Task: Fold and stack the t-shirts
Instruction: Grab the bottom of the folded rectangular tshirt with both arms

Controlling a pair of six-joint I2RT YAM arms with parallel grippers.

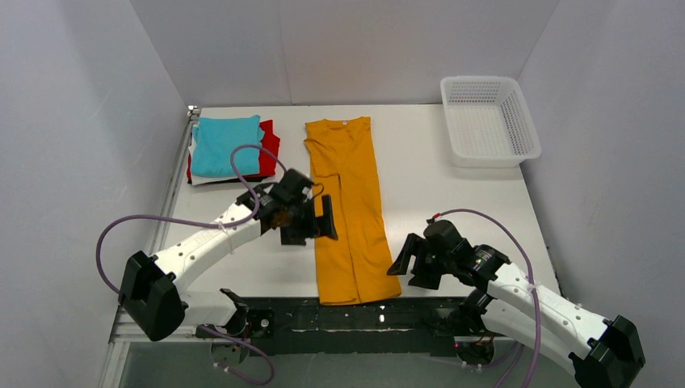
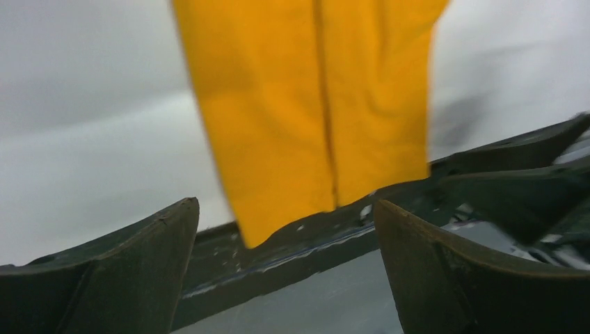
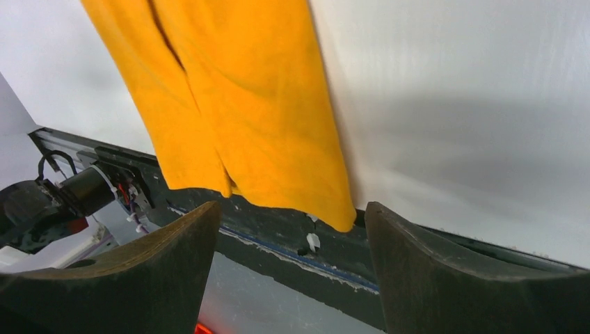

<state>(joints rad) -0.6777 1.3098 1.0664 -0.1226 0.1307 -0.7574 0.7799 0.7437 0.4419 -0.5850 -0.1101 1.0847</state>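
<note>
Mustard-orange cloth t-shirt, folded into a long strip, is lying mid-table, hem overhanging the near edge. I am holding the left gripper and right gripper either side, jaws apart, gripping nothing.

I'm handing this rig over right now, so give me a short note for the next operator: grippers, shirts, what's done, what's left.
Left gripper: open, holding nothing, at the left edge of the orange t-shirt, mid-length.
Right gripper: open, holding nothing, right of the shirt's hem.
Orange t-shirt: flat mid-table, folded lengthwise into a strip, collar far, hem at the near edge.
Done: folded stack far left, turquoise t-shirt on top, red t-shirt beneath.
Left: fold the strip crosswise, add it to the stack.
</note>
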